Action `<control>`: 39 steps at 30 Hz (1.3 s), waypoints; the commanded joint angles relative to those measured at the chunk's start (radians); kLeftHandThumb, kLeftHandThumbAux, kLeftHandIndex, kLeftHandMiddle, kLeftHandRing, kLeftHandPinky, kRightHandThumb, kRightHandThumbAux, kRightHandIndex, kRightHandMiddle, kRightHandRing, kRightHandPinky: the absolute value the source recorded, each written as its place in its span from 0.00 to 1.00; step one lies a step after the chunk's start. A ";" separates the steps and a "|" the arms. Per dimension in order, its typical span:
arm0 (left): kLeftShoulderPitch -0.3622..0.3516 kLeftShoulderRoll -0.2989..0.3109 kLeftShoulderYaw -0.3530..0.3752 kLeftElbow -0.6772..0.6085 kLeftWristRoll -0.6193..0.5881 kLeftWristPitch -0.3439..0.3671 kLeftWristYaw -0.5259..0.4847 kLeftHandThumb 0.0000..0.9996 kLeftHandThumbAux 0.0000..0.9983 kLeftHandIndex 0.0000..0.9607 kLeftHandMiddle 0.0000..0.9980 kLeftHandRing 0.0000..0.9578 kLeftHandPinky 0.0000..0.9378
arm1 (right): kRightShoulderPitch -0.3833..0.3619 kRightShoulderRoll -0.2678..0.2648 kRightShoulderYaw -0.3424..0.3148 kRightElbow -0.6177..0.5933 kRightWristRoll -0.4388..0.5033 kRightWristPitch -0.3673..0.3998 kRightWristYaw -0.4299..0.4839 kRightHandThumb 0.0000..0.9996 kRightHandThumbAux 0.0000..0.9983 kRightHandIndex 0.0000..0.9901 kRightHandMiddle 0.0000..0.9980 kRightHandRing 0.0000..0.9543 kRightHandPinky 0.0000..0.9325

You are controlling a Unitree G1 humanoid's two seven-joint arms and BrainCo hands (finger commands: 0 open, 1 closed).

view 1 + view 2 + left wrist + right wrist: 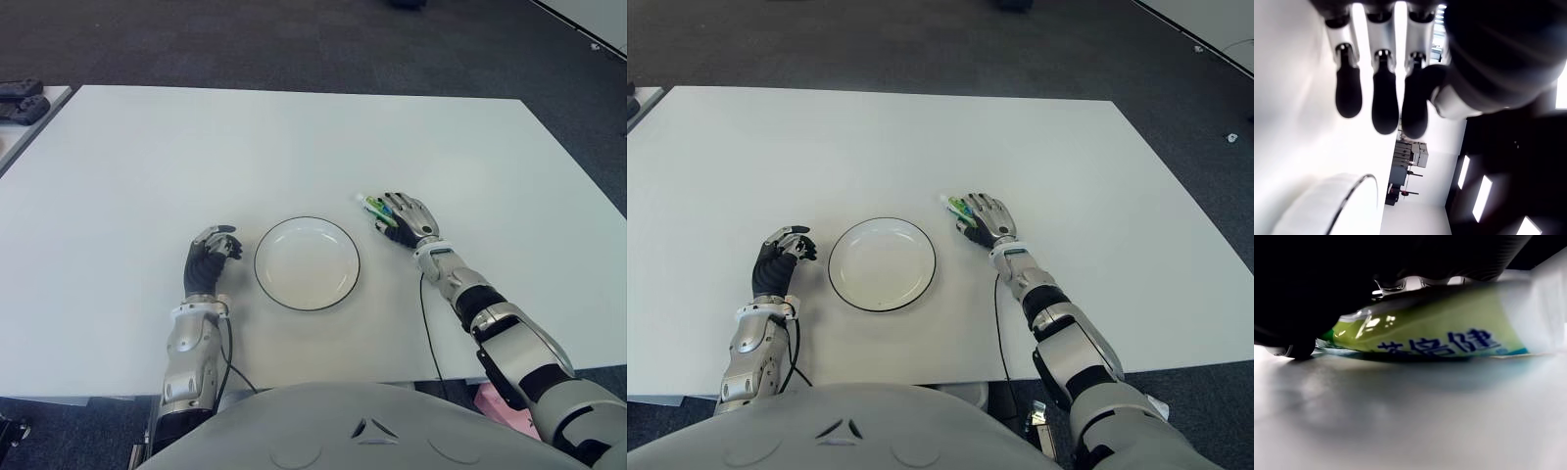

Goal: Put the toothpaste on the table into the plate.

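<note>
The white table (147,157) carries a white plate (307,262) with a thin dark rim, approx. at the centre of the near half, in front of the robot's body. The plate is empty inside.

The toothpaste (375,207), a tube w/ green and white print, lies on the table at about 2 o'clock from the plate, just beside its rim but apart from it. It is not in the plate yet.

The right hand (406,219) is placed over the tube, palm down, fingers reaching toward 11 o'clock, so the cap end of the tube and much of its printed body show between the thumb and fingers. In the right wrist view the tube (1435,335) lies flat on the table surface (1410,421) and the dark hand presses on it from above. The fingers are still spread open and have not closed on the tube yet.

The left hand (210,258) shows at 9 o'clock from the plate, near its rim. Its fingers (1385,105) are loosely bent and hold nothing; the plate's edge (1347,205) shows in the left wrist view.

Some dark objects (22,100) lie on another surface at the far left, approx. 10 o'clock.
</note>
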 commanded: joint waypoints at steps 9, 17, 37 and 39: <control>0.016 -0.001 0.003 0.031 -0.010 0.029 -0.003 0.70 0.72 0.45 0.61 0.62 0.62 | 0.022 0.026 0.072 0.238 0.002 0.032 0.051 0.65 0.13 0.00 0.00 0.00 0.00; 0.016 -0.013 0.009 0.026 -0.004 0.034 0.017 0.71 0.72 0.45 0.62 0.63 0.62 | 0.013 0.024 0.095 0.253 0.008 0.028 0.051 0.67 0.15 0.00 0.00 0.00 0.00; 0.012 -0.013 0.006 0.023 0.003 0.032 0.033 0.71 0.72 0.45 0.62 0.63 0.62 | 0.041 0.028 0.004 0.224 0.163 -0.018 0.053 0.85 0.42 0.26 0.30 0.41 0.51; 0.012 -0.012 0.006 0.024 0.005 0.030 0.035 0.71 0.72 0.45 0.62 0.63 0.62 | 0.041 0.028 -0.004 0.221 0.175 -0.024 0.061 0.87 0.43 0.31 0.34 0.44 0.53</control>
